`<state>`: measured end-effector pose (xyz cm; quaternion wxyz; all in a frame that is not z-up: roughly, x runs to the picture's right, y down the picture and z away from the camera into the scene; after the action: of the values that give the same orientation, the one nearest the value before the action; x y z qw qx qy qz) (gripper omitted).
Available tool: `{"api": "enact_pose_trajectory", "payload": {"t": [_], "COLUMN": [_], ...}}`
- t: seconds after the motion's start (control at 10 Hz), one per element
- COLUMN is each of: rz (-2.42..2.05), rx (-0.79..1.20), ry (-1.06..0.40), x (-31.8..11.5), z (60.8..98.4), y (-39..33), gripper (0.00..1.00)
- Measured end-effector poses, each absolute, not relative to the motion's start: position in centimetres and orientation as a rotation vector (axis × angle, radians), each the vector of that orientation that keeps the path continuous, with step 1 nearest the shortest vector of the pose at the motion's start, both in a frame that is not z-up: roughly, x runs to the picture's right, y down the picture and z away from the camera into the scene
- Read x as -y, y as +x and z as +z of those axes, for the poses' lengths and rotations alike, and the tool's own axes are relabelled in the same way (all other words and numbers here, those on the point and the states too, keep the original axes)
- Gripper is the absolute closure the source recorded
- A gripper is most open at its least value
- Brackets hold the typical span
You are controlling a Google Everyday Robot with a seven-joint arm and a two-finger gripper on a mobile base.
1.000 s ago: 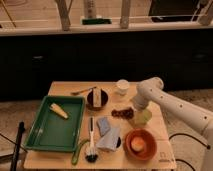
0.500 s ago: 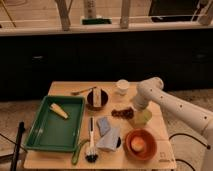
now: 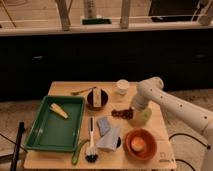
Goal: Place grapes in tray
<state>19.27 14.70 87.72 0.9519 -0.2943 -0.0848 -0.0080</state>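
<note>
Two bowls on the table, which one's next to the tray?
The dark bowl, off the far right corner of the green tray. The orange-red bowl sits front right; the pincer hangs by the grapes.

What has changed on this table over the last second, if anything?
Nothing has visibly moved. The gripper stays low over the table, close to the right end of the grapes. The grapes still lie on the wood, outside the tray. No grasp or release shows.
</note>
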Motion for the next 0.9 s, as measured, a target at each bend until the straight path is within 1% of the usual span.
{"api": "enact_pose_trajectory", "payload": {"t": [0.1,0.2,0.4,0.6,0.9], "rz": [-0.016,-0.03,-0.09,-0.119,-0.138], "rx": [0.173,0.171,0.157,0.151,0.153], "ry": [-0.6,-0.597,-0.58,-0.572,-0.585], "x": [-14.8,-14.8,-14.9,-14.7,-14.7], "z": [87.7,87.4,86.0,85.6,85.8], "y": [19.3,19.0,18.2,17.7,17.4], "gripper": [0.21,0.2,0.2,0.2,0.2]}}
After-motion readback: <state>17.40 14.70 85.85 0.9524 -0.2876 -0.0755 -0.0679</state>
